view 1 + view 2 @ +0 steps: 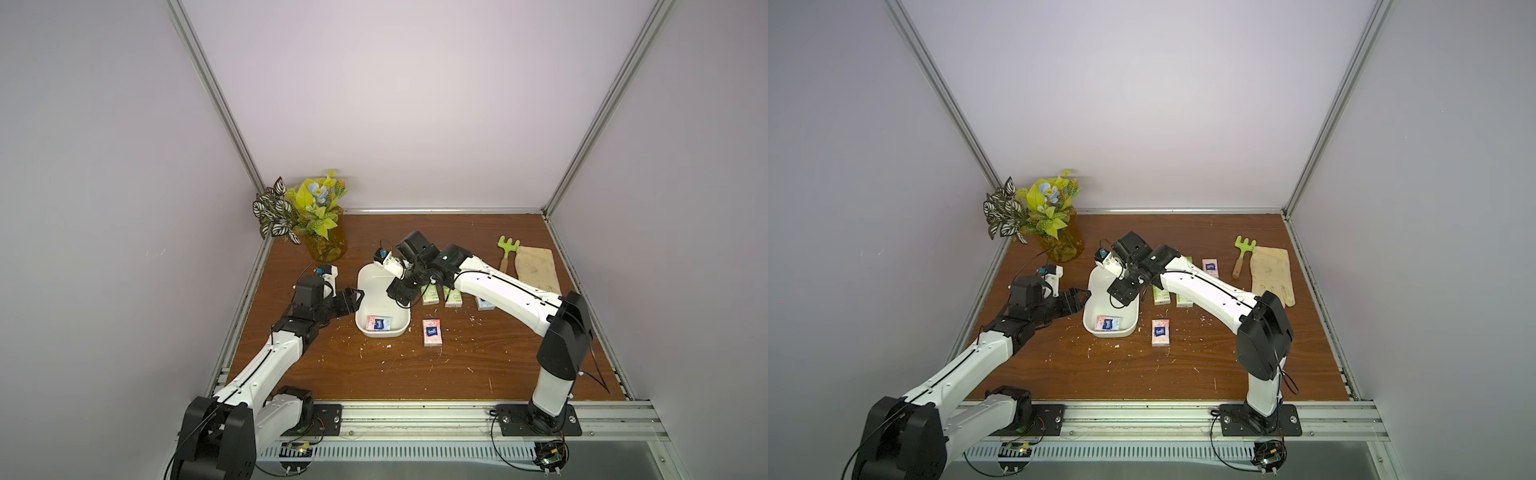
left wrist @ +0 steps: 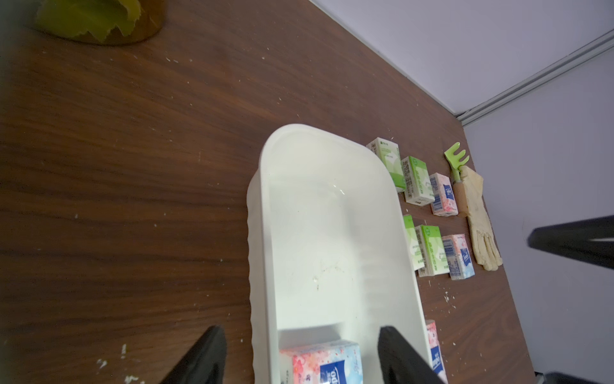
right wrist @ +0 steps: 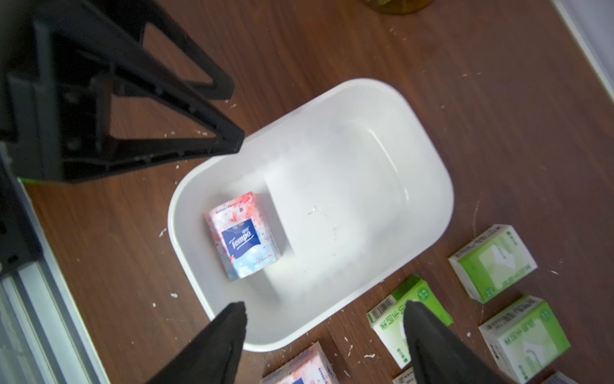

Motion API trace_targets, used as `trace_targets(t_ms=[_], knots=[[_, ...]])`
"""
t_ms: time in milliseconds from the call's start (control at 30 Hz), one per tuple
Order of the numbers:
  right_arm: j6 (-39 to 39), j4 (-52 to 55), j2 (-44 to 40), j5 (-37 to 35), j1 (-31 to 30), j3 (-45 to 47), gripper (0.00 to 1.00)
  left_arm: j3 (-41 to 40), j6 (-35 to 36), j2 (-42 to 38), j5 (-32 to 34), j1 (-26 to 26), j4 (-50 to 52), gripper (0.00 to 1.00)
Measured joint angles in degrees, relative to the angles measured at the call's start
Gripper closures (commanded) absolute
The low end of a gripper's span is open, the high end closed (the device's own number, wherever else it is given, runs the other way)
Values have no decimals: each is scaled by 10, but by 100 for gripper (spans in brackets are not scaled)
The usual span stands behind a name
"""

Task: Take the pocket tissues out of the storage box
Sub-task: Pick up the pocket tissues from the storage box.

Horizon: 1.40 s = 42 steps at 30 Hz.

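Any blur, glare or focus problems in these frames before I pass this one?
Both top views: sharp and evenly lit, walls bowed by the wide lens. Left wrist view: the storage box is overexposed, its near packet soft, fingers blurred. Right wrist view: the Tempo packet is readable, the box floor blown out, the green packets slightly soft.

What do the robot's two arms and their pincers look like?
Both arms have glossy white link shells with black joint housings and thin black cables running along them. The left pincer and the right pincer are matte black, with tapered fingers built as open triangular frames. Black base plates bolt to an aluminium rail.
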<state>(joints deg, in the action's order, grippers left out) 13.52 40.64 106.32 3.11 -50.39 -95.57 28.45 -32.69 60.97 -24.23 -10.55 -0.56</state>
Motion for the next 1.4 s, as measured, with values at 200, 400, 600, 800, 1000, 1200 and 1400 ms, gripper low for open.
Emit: trace_targets(t_ms=[200, 400, 600, 800, 1000, 1200, 1400], knots=[[62, 30, 72, 26, 0, -32, 22, 0, -1, 39, -16, 0, 8, 41], [104, 40, 123, 42, 0, -65, 25, 0, -1, 60, -27, 0, 9, 44], [138, 52, 161, 61, 0, -77, 25, 0, 0, 74, -32, 0, 9, 53], [163, 73, 192, 85, -1, -97, 23, -2, -2, 87, -39, 0, 8, 60], [176, 83, 213, 108, -4, -122, 22, -9, -7, 85, -38, 0, 5, 67], [192, 101, 221, 147, -5, -127, 21, -14, -16, 82, -38, 0, 4, 73], [207, 115, 239, 193, -5, -145, 21, -15, -19, 74, -36, 0, 4, 78]])
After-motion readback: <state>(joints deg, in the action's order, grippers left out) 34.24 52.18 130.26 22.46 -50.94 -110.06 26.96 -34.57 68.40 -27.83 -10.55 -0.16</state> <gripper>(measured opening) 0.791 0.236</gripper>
